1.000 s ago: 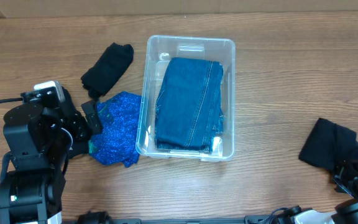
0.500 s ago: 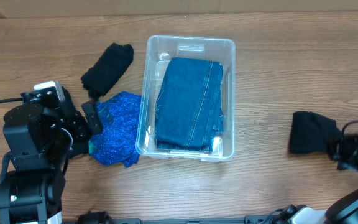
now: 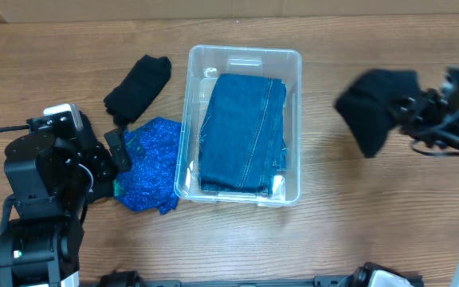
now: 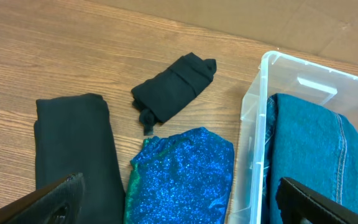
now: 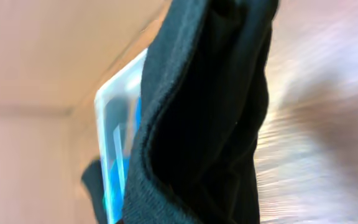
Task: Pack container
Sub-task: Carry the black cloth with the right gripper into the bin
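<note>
Where the right gripper [image 3: 411, 112] hangs raised above the table [image 3: 333, 239], its jaws are closed on a black cloth [image 3: 369, 112]. The cloth bunches out ahead of the gripper; in the wrist view it covers the middle of the frame and hides the fingers.

- Container [image 3: 244, 51]: clear bin on the table, beyond the held cloth from the right gripper and apart from it. It lies just beside the left gripper [image 4: 180, 186], on its right-finger side.
- Jeans [image 3: 241, 131]: folded flat inside the container, covering most of its floor.
- Left gripper: fingers [image 4: 58, 199] spread wide, holding nothing.
- Blue sparkly cloth [image 4: 182, 180]: directly below and between those fingers, touching the container wall.
- Black sock [image 4: 173, 90]: just ahead of the blue cloth.
- Folded black garment [image 4: 73, 149]: by the left finger.
</note>
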`<state>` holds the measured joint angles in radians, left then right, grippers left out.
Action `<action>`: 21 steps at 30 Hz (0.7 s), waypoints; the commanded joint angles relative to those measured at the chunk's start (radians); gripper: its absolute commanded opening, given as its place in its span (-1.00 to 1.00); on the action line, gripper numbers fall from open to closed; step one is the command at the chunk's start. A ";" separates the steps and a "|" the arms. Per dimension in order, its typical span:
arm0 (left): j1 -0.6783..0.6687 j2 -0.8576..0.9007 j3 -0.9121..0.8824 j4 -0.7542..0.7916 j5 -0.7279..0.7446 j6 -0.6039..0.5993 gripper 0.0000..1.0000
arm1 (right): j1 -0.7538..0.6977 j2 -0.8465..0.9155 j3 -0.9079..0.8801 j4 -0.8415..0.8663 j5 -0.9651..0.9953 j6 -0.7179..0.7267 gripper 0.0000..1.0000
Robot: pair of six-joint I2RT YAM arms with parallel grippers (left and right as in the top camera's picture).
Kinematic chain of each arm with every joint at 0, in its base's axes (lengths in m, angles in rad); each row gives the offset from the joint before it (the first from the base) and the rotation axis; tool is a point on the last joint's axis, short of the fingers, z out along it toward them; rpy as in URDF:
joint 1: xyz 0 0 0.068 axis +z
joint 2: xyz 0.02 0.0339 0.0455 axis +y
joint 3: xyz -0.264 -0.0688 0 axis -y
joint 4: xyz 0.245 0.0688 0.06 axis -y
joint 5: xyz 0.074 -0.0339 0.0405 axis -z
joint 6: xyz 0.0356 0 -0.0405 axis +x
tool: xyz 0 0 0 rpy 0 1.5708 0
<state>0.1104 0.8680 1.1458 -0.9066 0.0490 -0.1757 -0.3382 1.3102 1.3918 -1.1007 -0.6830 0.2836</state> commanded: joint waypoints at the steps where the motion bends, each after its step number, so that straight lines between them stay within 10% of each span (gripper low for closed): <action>1: -0.008 -0.005 0.021 0.002 -0.007 0.023 1.00 | 0.200 -0.014 0.049 0.006 -0.044 -0.057 -0.76; 21: -0.008 -0.005 0.021 0.002 -0.007 0.023 1.00 | 0.801 0.247 0.047 0.109 -0.032 -0.022 -0.76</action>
<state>0.1104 0.8680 1.1458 -0.9066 0.0490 -0.1757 0.4301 1.5021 1.4166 -1.0088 -0.7059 0.2581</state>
